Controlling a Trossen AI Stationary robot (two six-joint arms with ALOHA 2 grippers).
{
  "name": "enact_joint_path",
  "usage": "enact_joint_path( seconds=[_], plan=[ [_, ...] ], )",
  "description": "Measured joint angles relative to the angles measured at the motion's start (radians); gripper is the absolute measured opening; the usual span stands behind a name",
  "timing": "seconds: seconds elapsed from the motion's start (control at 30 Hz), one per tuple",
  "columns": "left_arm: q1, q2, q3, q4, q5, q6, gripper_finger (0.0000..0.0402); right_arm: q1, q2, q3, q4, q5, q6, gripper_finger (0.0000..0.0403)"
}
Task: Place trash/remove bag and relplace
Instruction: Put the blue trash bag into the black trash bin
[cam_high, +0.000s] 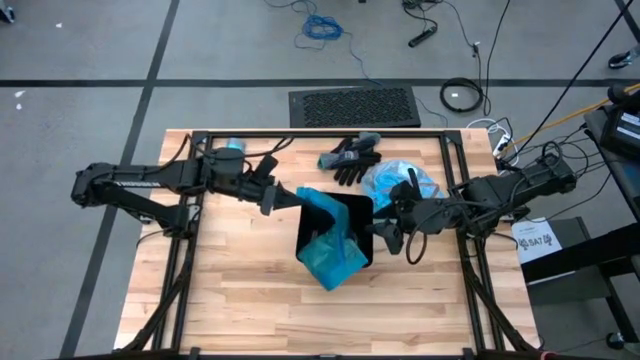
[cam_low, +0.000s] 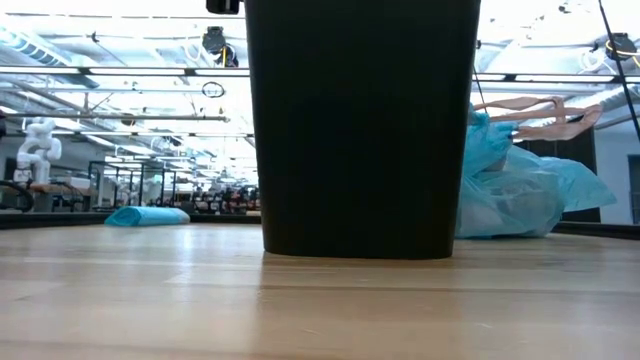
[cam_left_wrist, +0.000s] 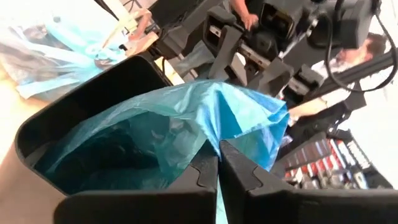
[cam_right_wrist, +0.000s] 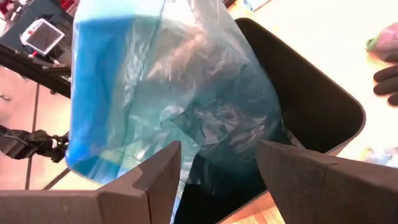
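One white tag (cam_high: 537, 240) lies at the table's right edge, beside the right arm, in the high view. It carries a small dark printed mark and a few characters, too small to read. No other text, brand, number or sign can be read in any view.

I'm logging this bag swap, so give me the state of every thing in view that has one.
Black bin: upright, partly lined.
Blue bag: one edge pinched, draped over the bin's rim.
Left gripper: shut on the blue bag.
Right gripper: open, at the bin's rim.
Tied bag: lying beside the bin.
Black gloves: lying loose.
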Motion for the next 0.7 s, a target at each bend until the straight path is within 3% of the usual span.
enact_joint_path(
  seconds=[0.17, 0.4, 0.53, 0.7],
  plan=[
    [-0.003, 0.032, 0.000, -0.002, 0.058, 0.057, 0.0053, 0.000, 0.000, 0.000, -0.002, 0.000, 0.011, 0.0201],
    [-0.001, 0.055, 0.000, -0.008, 0.066, 0.099, 0.0142, 0.000, 0.000, 0.000, -0.004, -0.001, -0.012, 0.0201],
    [0.028, 0.054, 0.000, -0.038, 0.087, 0.057, 0.0156, 0.000, -0.003, 0.000, -0.026, -0.005, -0.028, 0.0201],
    [0.057, 0.016, 0.000, -0.078, 0.092, 0.116, 0.0157, 0.000, -0.026, 0.000, -0.038, -0.005, -0.034, 0.0201]
  ],
)
